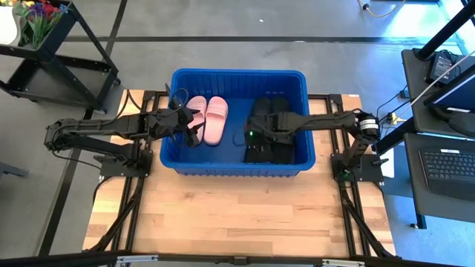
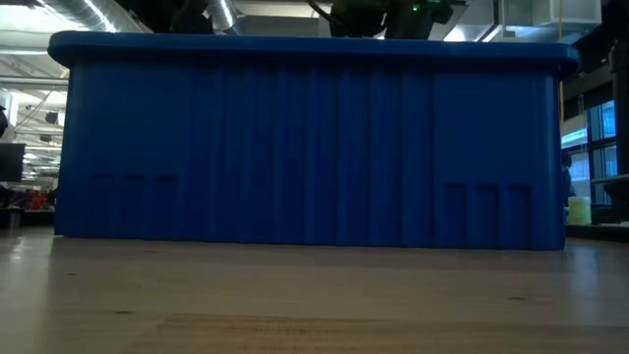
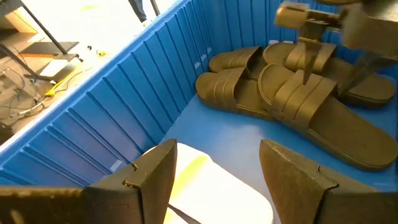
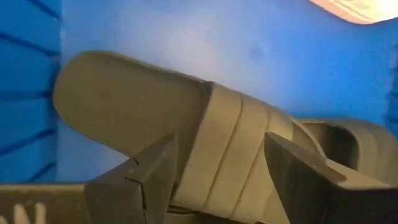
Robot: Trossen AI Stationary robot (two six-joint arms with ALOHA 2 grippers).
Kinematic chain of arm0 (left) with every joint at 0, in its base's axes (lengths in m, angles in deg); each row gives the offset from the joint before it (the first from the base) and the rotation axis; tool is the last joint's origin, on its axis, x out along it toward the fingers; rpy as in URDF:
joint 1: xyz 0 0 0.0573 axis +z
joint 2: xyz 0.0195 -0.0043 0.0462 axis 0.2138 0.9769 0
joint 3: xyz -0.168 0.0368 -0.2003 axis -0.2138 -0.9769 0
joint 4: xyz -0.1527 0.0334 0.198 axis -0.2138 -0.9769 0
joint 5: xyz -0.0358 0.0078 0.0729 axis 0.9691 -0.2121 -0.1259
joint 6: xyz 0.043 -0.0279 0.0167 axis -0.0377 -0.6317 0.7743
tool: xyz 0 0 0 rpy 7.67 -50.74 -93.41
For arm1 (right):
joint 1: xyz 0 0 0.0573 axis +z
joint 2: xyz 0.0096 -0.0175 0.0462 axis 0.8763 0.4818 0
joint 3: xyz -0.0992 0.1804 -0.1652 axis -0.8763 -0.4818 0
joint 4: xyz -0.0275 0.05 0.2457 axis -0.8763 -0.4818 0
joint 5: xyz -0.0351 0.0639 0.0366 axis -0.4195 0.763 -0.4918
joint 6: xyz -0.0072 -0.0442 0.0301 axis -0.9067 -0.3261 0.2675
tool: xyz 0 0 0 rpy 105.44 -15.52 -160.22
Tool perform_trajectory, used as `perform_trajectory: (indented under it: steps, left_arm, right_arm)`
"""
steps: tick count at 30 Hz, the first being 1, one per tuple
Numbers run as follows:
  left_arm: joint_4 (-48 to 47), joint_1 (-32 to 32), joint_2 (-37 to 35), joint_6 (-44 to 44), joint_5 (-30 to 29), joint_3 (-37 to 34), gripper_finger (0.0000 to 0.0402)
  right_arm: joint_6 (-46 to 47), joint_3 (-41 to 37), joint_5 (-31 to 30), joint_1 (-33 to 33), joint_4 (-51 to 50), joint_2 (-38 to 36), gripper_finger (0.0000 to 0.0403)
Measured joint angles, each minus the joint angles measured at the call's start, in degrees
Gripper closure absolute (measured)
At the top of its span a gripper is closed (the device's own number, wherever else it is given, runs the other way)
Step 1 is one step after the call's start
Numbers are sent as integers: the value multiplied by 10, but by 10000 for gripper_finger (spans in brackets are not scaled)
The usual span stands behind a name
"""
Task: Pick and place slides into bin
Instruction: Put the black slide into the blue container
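Observation:
The blue bin stands mid-table; its near wall fills the low view. Two pale pink slides lie side by side on its floor at the left, and several black slides are piled at the right. My left gripper is open and empty inside the bin, just above a pale slide. My right gripper is open, low over the black pile. Its fingers stand on either side of the top black slide's strap. My right gripper comes from above, pointing down, with its fingers across the strap of the top black slide. That slide lies on the other black slides. I cannot tell whether the fingers touch the strap.
The bin's ribbed walls stand close beside both grippers. Bare wooden table lies in front of the bin. A dark cart stands beyond the far left corner, and a desk with a keyboard stands at the right.

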Motion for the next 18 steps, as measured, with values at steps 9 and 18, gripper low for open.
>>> perform_trajectory:
  steps: [9, 18]
  left_arm:
    - [-1, 0, 0, 4, 0, 0, 178]
    - [-5, 0, 0, 4, 1, 0, 178]
  right_arm:
    - [87, -17, -101, 48, 17, 0, 164]
    - [112, -17, -95, 48, 10, 6, 164]
